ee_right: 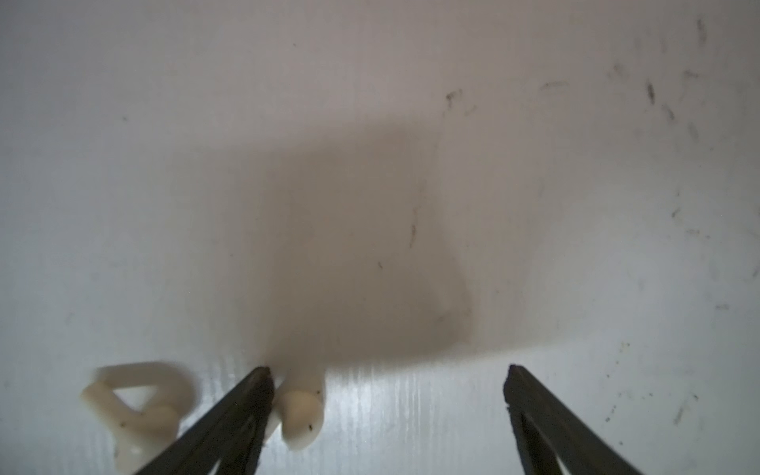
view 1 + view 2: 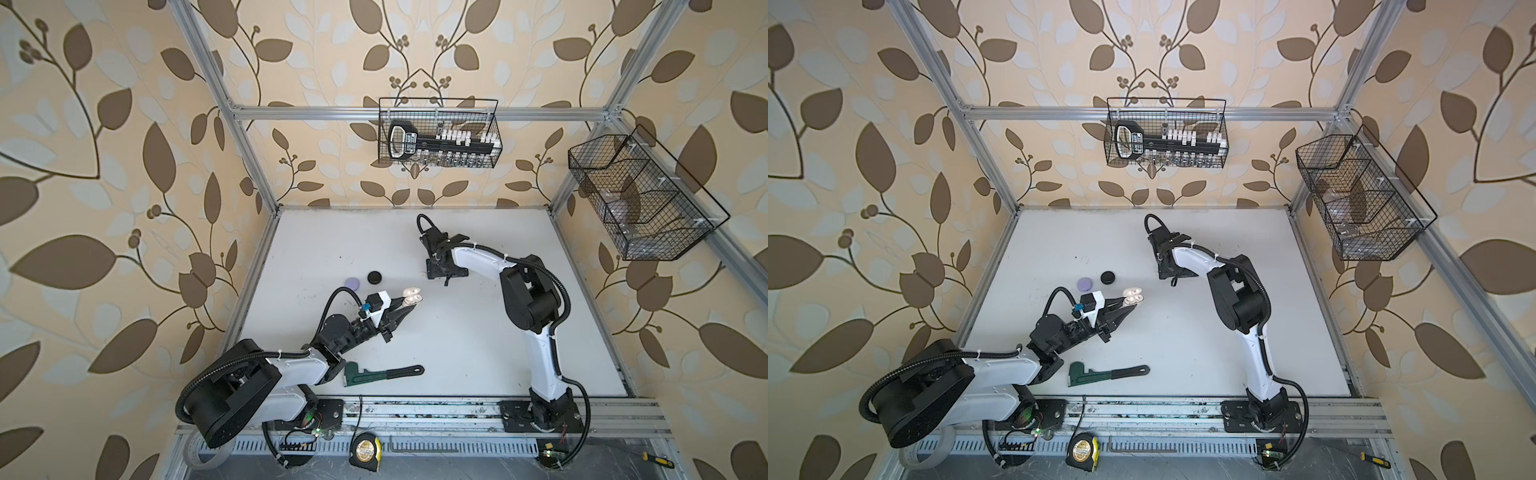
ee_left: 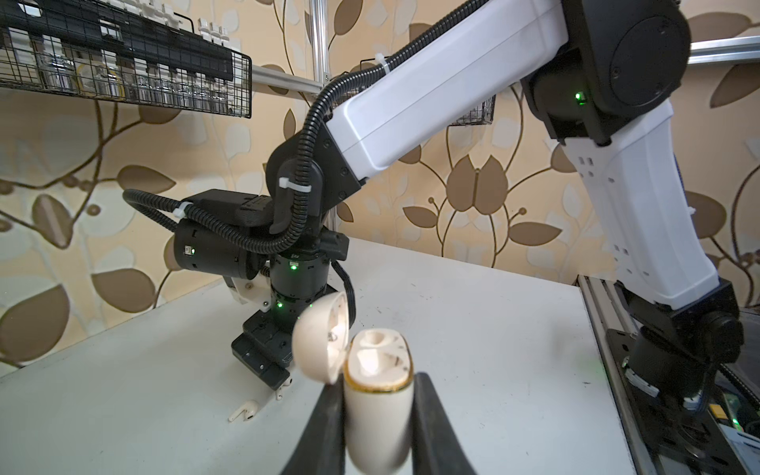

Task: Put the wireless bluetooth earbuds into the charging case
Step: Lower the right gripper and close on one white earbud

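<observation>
My left gripper (image 3: 378, 384) clamps the open white charging case (image 3: 372, 427), wells empty; my right gripper (image 1: 388, 369) straddles a white earbud (image 1: 302, 415) on the counter (image 1: 411, 103), jaws wide, so I reckon nothing's seated yet.

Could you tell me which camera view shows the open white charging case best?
Left wrist view: the white charging case fills the foreground, lid open, sockets visible, clamped in the left gripper. Both top views show it small at that gripper's tip. The right wrist view misses it.

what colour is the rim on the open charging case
Gold rim, on a cream case; left wrist view.
</observation>
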